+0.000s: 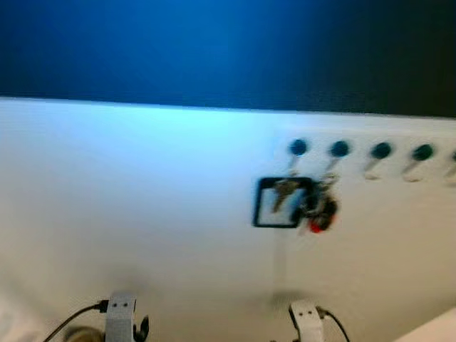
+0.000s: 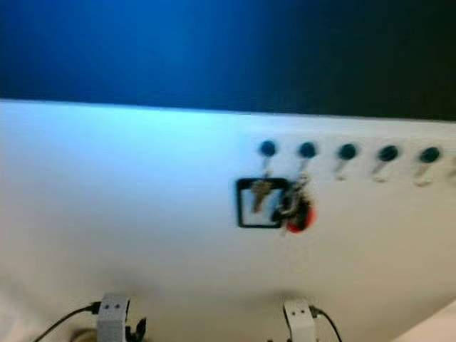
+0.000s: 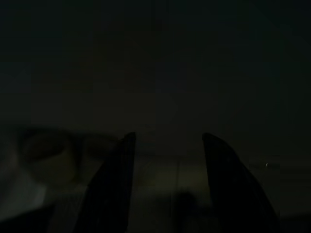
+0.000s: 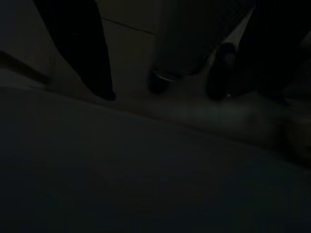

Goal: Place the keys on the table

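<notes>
Keys (image 1: 317, 206): hanging from a wall peg (image 1: 339, 149), at my two o'clock.
Handling: I judge them light, rigid, dangly; I'd pinch the ring.
Left gripper (image 3: 167, 182): fingers spread, empty.
Right gripper (image 4: 167, 53): spread, low.

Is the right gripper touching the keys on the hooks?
Apart. In the left eye view the keys hang on the wall hooks, far above the right arm at the bottom edge.
</notes>
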Controlling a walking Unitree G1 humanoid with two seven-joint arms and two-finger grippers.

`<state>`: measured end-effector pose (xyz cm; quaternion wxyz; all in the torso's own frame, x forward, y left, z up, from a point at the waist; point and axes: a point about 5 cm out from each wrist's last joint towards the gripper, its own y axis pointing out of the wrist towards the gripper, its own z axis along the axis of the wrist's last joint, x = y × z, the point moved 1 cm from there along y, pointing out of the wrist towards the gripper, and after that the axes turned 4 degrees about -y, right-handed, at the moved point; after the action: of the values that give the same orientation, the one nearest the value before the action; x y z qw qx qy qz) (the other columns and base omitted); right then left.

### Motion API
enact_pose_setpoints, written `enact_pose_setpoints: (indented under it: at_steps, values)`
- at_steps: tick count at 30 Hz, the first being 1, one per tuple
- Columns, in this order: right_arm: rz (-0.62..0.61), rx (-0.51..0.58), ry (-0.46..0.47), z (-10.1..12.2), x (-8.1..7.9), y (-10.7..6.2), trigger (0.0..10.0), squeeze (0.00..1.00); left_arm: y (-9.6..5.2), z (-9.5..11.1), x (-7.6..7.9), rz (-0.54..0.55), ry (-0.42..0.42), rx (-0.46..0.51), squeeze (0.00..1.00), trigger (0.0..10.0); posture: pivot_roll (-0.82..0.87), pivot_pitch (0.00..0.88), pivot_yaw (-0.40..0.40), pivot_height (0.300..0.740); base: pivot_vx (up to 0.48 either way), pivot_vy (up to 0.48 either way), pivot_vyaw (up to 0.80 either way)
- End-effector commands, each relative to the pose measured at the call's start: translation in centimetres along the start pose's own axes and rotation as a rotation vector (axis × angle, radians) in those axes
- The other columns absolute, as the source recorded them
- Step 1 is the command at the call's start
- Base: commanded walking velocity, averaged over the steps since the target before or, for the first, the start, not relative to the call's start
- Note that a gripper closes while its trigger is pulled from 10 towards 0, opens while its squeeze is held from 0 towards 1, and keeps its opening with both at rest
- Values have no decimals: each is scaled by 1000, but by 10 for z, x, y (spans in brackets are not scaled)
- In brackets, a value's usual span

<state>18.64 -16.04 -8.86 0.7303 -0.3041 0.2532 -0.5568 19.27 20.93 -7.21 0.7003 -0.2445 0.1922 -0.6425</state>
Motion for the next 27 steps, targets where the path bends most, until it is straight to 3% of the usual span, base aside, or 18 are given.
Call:
enact_pose_setpoints:
  at_steps: [1, 20, 27]
  values:
    - [7, -20, 14, -7, -5, -1, 10000, 0, -2, -3, -2, 4, 6, -11, 0, 10000, 67, 56, -6, 740, 0, 0, 0]
    - [4, -32, 14, -9, -3, -2, 10000, 0, -1, 0, 1, -13, 46, 12, 0, 10000, 60, 55, -7, 740, 0, 0, 0]
    - [2, -31, 10, -9, -1, -2, 10000, 0, -1, -1, 4, -26, 59, 8, 0, 10000, 52, 52, -9, 740, 0, -467, 0]
